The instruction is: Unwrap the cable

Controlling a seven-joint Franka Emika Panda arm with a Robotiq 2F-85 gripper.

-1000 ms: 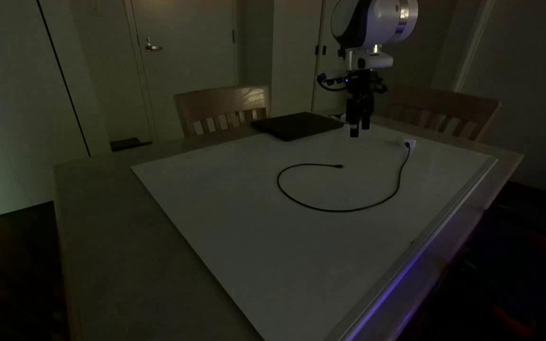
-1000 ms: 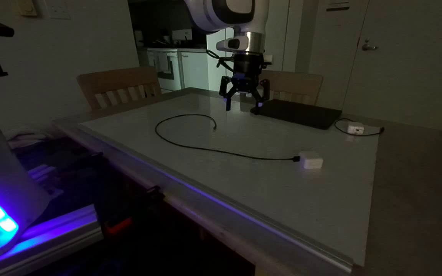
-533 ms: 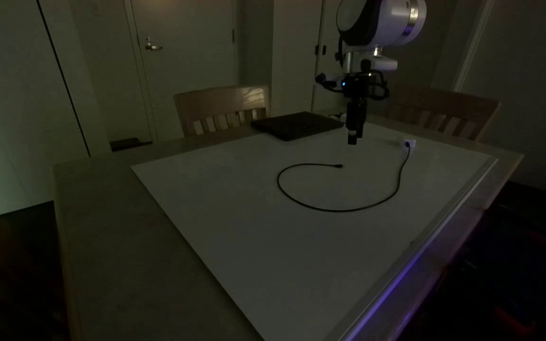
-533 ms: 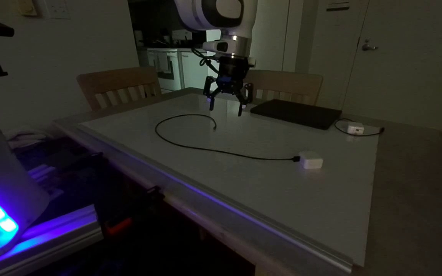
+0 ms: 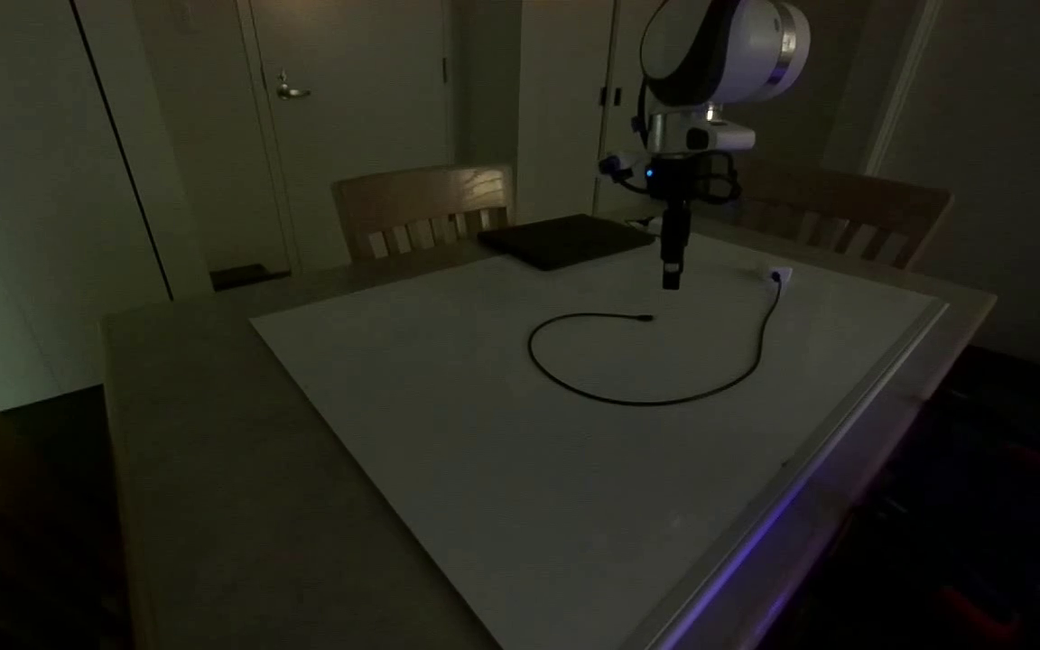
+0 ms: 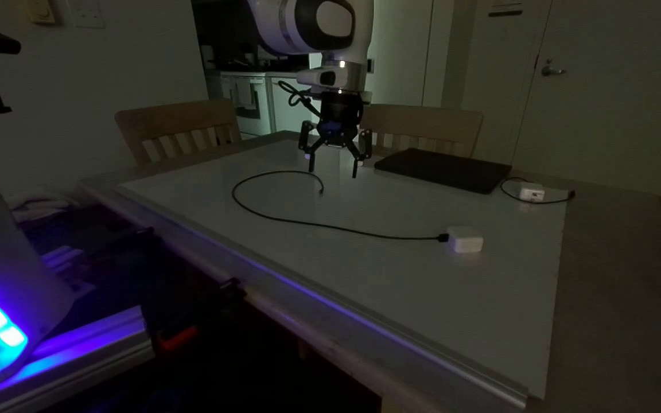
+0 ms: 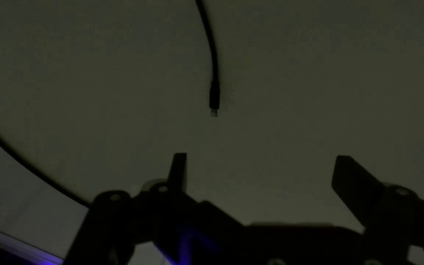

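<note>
The long thin black cable lies in a wide open curve on the white board, in both exterior views [image 5: 646, 403] [image 6: 330, 226]. One end is plugged into a white plug block [image 5: 782, 273], also seen in an exterior view [image 6: 465, 240]. The free end with its small metal tip points toward my gripper in the wrist view [image 7: 214, 95]. My gripper [image 6: 333, 173] is open and empty, pointing down above the board near that free end. In the wrist view the fingers [image 7: 261, 155] are wide apart, with only the board between them. The gripper does not touch the cable.
A flat black pad [image 5: 567, 240] lies at the board's far edge, behind the gripper. A second white plug with a short black cord [image 6: 531, 193] lies beside the pad. The white board [image 5: 448, 397] covers much of the table. Wooden chairs [image 6: 181, 123] stand behind.
My open gripper has come lower over the board and shifted left in an exterior view, closer to the cable's free end. It has turned slightly. The cable has not moved.
</note>
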